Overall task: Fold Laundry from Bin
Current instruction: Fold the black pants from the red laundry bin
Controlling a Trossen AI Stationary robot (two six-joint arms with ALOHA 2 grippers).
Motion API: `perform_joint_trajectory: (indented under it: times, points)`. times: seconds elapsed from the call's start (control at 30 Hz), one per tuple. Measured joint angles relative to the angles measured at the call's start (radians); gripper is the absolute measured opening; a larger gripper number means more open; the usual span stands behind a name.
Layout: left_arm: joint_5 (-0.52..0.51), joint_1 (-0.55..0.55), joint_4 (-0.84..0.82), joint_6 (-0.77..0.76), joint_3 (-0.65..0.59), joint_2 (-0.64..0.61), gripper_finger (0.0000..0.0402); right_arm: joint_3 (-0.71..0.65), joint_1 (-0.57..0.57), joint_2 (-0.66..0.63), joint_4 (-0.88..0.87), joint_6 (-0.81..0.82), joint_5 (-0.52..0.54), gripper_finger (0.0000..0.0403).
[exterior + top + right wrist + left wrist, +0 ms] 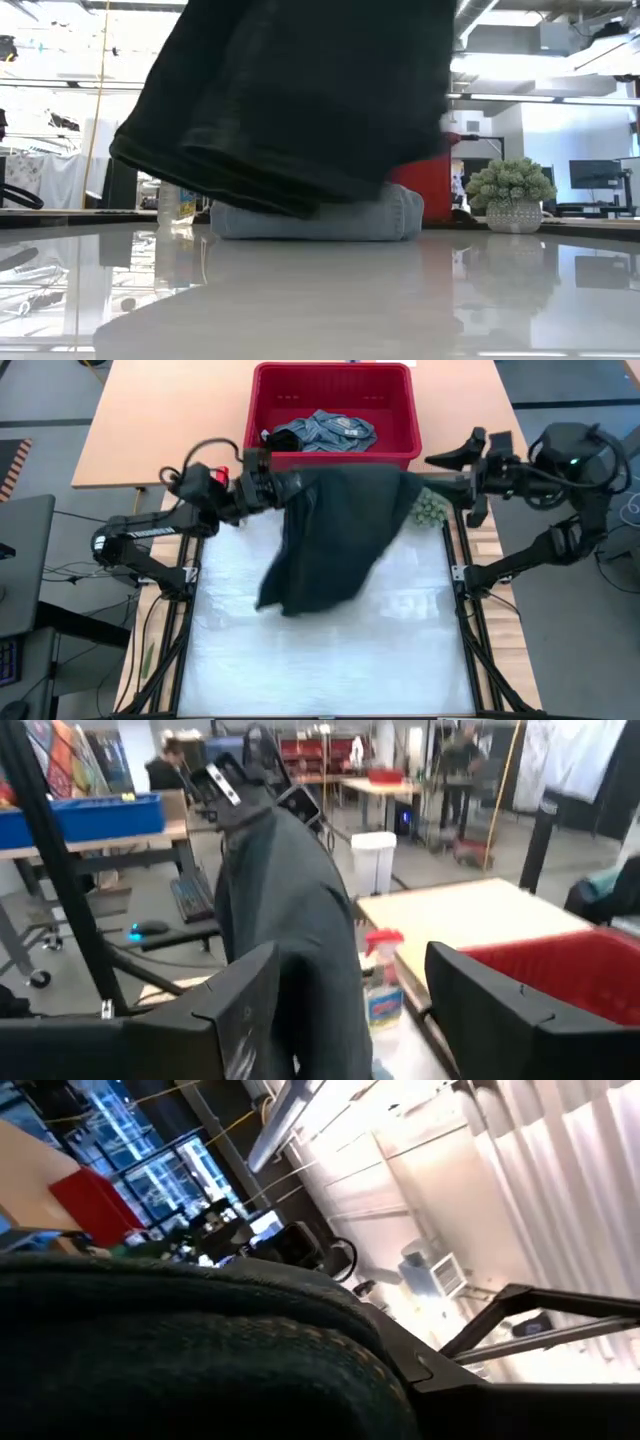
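The red bin [335, 410] stands at the table's far edge with a grey-blue denim garment [325, 432] lying in it. My left gripper [262, 478], in front of the bin's left corner, is shut on a dark navy garment [335, 535]. The garment spreads right as far as the bin's right corner. My right gripper [350, 1020] stands open just right of that end, and the cloth [290, 920] shows between its spread fingers without touching them. A light blue folded garment [315, 220] lies on the table under the hanging cloth. My left gripper holds the dark garment by its upper left edge [285, 485], coming level from the table's left side. The cloth hides the left finger in the left wrist view [200, 1350]. The garment hangs below the gripper; its lower end [285, 598] is low over the table.
A fuzzy green ball in a small pot [512, 190] stands at the far right beside the bin. A clear spray bottle with a red top [380, 982] stands near the bin. White sheeting [330, 660] covers the near half of the table.
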Motion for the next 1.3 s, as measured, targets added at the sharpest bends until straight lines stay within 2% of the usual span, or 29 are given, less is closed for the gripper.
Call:
perform_joint_trajectory:
  times: [0.17,0.27,0.37,0.5,0.73,1.03,1.17,1.23,1.3]
  points:
    - [0.021,0.001,-0.11,0.022,0.038,0.0,0.0001,0.026,0.034,-0.012,0.043,-0.025,0.004,0.0278]
    - [0.031,0.001,-0.209,-0.001,0.038,-0.001,0.0001,0.04,0.06,0.019,0.041,-0.011,0.045,0.0278]
    - [0.04,0.0,-0.288,-0.013,0.038,0.0,0.0001,0.057,0.065,0.089,-0.026,0.005,0.048,0.0282]
    - [0.049,-0.001,-0.35,-0.016,0.04,-0.002,0.0001,0.102,0.069,0.209,-0.145,-0.075,0.049,0.0297]
    - [0.072,-0.001,-0.443,-0.015,0.04,-0.003,0.0001,0.225,0.084,0.359,-0.187,-0.247,0.059,0.0326]
    - [0.072,0.0,-0.466,-0.009,0.039,-0.003,0.0001,0.212,0.073,0.474,-0.24,-0.286,0.061,0.033]
    - [0.08,0.0,-0.452,-0.024,0.038,-0.002,0.0013,0.211,0.082,0.514,-0.243,-0.291,0.077,0.0306]
    - [0.08,0.003,-0.45,-0.03,0.038,-0.002,0.0025,0.211,0.093,0.518,-0.244,-0.293,0.078,0.0272]
    - [0.098,0.012,-0.443,-0.028,0.038,-0.002,0.004,0.211,0.104,0.518,-0.242,-0.3,0.078,0.0218]
